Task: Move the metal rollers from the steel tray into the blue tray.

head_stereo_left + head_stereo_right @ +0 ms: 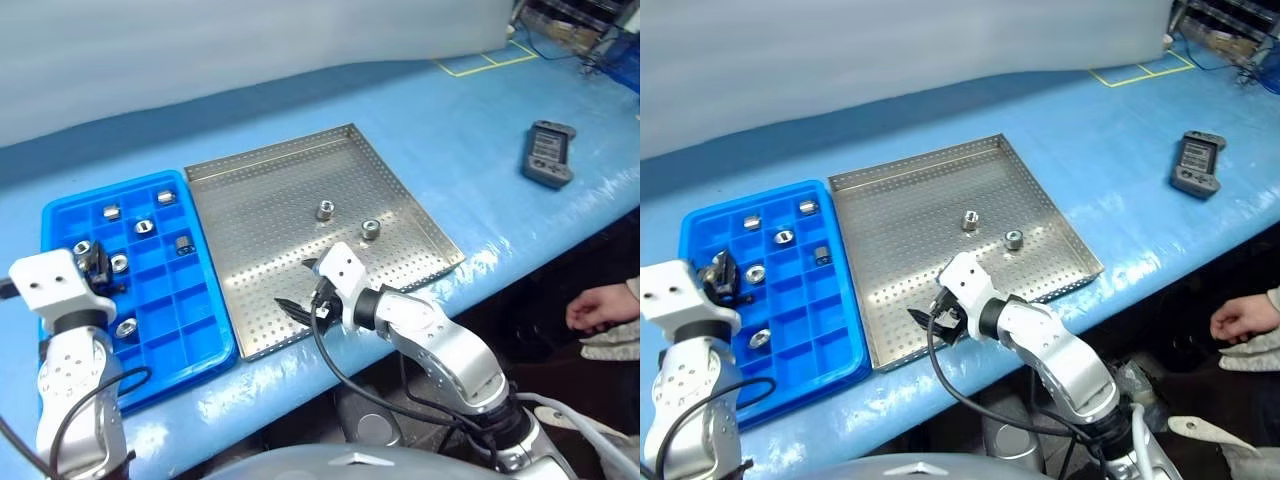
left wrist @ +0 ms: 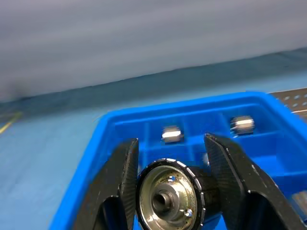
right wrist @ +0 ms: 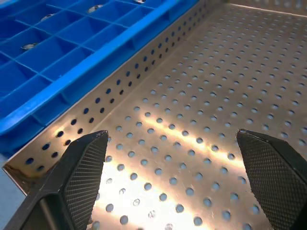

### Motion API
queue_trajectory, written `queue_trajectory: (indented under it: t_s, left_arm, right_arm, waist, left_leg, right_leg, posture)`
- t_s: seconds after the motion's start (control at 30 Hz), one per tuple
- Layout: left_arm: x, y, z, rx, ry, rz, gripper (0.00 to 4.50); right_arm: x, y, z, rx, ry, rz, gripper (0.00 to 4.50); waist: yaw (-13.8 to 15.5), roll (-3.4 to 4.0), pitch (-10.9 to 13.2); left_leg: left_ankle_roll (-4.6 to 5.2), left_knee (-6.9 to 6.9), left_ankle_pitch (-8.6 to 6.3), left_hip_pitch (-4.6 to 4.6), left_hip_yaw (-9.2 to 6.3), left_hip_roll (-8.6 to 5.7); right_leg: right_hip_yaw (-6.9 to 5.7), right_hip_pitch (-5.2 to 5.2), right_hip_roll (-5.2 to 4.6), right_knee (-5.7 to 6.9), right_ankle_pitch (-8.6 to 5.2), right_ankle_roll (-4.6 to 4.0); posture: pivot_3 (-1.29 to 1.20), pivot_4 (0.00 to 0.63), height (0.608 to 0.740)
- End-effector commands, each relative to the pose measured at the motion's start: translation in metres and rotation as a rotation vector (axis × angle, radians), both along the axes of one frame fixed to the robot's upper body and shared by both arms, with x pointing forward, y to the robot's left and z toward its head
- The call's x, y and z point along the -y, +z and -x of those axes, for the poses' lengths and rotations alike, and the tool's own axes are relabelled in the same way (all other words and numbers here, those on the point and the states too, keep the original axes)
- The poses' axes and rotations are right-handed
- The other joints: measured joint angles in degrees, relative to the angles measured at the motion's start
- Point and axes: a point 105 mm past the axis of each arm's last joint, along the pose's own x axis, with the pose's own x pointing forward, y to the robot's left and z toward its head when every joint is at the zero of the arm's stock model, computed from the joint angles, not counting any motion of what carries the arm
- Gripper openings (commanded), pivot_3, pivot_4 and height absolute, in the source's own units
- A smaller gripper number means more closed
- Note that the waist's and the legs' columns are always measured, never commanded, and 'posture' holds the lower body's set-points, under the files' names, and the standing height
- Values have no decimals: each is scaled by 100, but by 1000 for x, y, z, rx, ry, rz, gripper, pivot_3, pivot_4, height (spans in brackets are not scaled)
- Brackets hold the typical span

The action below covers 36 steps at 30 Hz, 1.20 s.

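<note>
Blue plastic comes first on our left: the blue tray (image 1: 60, 215) lies on the surface (image 1: 470, 130) with six of the metal rollers (image 1: 112, 211) already resting in separate compartments, most toward its 12 o'clock end. Our left gripper (image 1: 98, 262) hangs over the tray's 9 o'clock side, its fingers (image 2: 120, 182) half closed on a metal roller.

Next to the right, touching the blue tray's 3 o'clock edge, is the steel tray (image 1: 250, 190). Our right gripper (image 1: 305, 290) hovers over its 6 o'clock corner, fingers (image 3: 84, 163) spread wide apart above bare perforated floor. Two rollers (image 1: 325, 210) remain there, standing near each other around the tray's centre, toward 1 o'clock of the gripper.

We judge the task about three quarters done: six moved, one in our left gripper, two left.

Farther right, at the surface's 2 o'clock, lies a grey handheld device (image 1: 548, 153).
</note>
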Motion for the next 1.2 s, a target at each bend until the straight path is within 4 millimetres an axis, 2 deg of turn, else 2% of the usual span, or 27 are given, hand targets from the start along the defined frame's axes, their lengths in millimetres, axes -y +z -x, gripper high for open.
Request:
queue_trajectory:
  t_s: [0.03,0.2,0.4,0.63,1.03,1.07,1.13,1.2]
  left_arm:
    - [3,15,17,40,53,-25,1894]
    - [3,7,34,-6,93,12,1894]
    - [15,-4,39,-65,31,67,1894]
    - [32,-11,35,-101,-107,97,1894]
    - [25,-27,44,-228,-73,115,1894]
    - [25,-27,43,-221,-81,121,2454]
    - [27,-25,40,-207,-97,122,2867]
    - [28,-20,35,-184,-112,117,3506]
  right_arm:
    - [-13,11,3,37,84,-39,4500]
    - [-23,12,5,37,156,-47,4500]
    - [-29,12,8,29,199,-54,4500]
    - [-28,11,9,27,202,-56,4500]
    - [-27,9,8,18,179,-66,4500]
    - [-26,9,8,18,176,-66,4500]
    - [-26,9,8,19,170,-66,4500]
    - [-25,9,7,20,162,-65,4500]
  waist:
    - [185,1,-1]
    - [721,1,-2]
    - [1060,2,-5]
    - [1102,7,-6]
    - [1101,27,-16]
    - [1100,28,-16]
    - [1099,28,-16]
    - [1100,30,-17]
  left_leg:
    - [-4,0,2,1,-3,-1]
    - [-39,0,23,3,-18,0]
    - [-68,2,41,10,-45,5]
    - [-112,10,68,13,-113,15]
    - [-130,9,78,18,-156,28]
    - [-131,9,78,19,-158,28]
    - [-131,9,79,20,-158,28]
    - [-133,9,80,20,-159,28]
  right_leg:
    - [-5,1,3,1,0,-5]
    - [-47,14,17,5,-2,-40]
    - [-82,26,25,29,-26,-80]
    - [-156,39,31,79,-70,-125]
    - [-193,54,46,90,-86,-139]
    - [-195,56,46,89,-86,-139]
    - [-195,57,46,89,-86,-139]
    - [-196,57,46,89,-86,-140]
  posture:
    - [40,150,740]
    - [111,150,740]
    - [133,150,740]
    - [124,150,740]
    - [114,150,740]
    - [108,150,740]
    - [101,150,740]
    - [90,150,740]
